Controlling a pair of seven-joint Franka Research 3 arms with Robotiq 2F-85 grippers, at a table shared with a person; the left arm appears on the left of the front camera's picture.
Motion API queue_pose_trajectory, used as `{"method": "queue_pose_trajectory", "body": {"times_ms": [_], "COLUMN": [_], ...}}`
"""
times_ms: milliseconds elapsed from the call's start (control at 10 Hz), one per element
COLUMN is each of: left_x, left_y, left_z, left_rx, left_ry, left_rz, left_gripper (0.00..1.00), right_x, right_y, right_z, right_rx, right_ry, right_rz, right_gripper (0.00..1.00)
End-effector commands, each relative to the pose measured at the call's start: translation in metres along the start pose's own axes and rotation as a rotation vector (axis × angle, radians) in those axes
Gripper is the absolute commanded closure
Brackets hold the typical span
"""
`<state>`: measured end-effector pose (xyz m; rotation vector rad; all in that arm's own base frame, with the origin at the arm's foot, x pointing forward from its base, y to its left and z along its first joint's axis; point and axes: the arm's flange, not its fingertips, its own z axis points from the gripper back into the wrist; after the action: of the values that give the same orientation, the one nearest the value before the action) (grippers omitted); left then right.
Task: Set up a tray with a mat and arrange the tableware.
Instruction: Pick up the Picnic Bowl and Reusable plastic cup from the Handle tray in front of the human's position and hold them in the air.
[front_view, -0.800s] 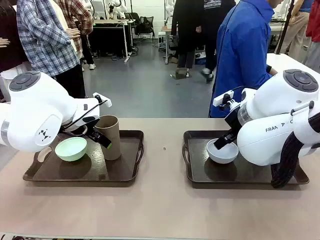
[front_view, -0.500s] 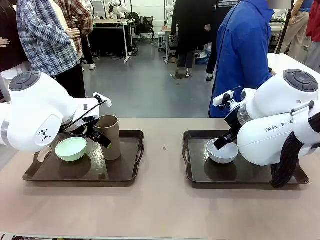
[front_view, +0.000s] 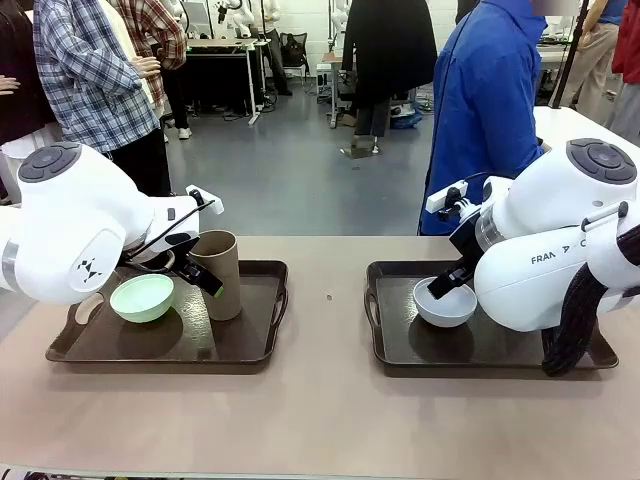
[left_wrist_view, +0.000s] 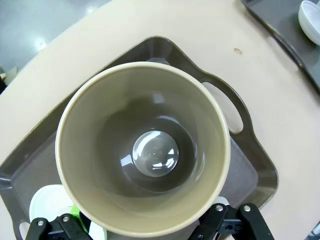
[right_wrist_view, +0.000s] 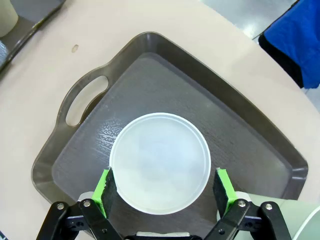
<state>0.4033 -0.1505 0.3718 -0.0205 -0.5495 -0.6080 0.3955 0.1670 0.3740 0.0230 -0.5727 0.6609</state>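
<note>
On the counter (front_view: 320, 420) sit two dark trays. The left tray (front_view: 130, 342) carries an upright tan-brown cup (front_view: 222, 275) with a mint green bowl (front_view: 142, 297) beside it. The right tray (front_view: 420, 350) carries a pale blue-white bowl (front_view: 445, 305). The left gripper (left_wrist_view: 142, 225) stands wide open astride the cup. The right gripper (right_wrist_view: 164, 186) stands wide open, with a green pad on each side of the pale bowl.

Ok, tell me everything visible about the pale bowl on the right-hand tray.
The pale bowl is small, round, matte blue-white, with a thin rim and a plain empty inside. It sits upright on the dark tray, toward its handle end. The right gripper hangs open over it, green pads flanking the rim on two sides; whether either pad touches it cannot be told.
</note>
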Motion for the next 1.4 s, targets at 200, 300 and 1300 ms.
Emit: {"method": "queue_pose_trajectory", "body": {"times_ms": [200,300,1300], "left_x": [0.0,0.0,-0.11], "left_y": [0.0,0.0,-0.038], "left_z": [0.0,0.0,0.146], "left_rx": [0.0,0.0,-0.04], "left_ry": [0.0,0.0,0.161], "left_rz": [0.0,0.0,0.116], "left_gripper": [0.0,0.0,0.0], "right_x": [0.0,0.0,-0.133], "right_y": [0.0,0.0,0.083], "right_z": [0.0,0.0,0.091], "right_rx": [0.0,0.0,0.092], "right_ry": [0.0,0.0,0.22], "right_rz": [0.0,0.0,-0.16], "right_gripper": [0.0,0.0,0.0]}}
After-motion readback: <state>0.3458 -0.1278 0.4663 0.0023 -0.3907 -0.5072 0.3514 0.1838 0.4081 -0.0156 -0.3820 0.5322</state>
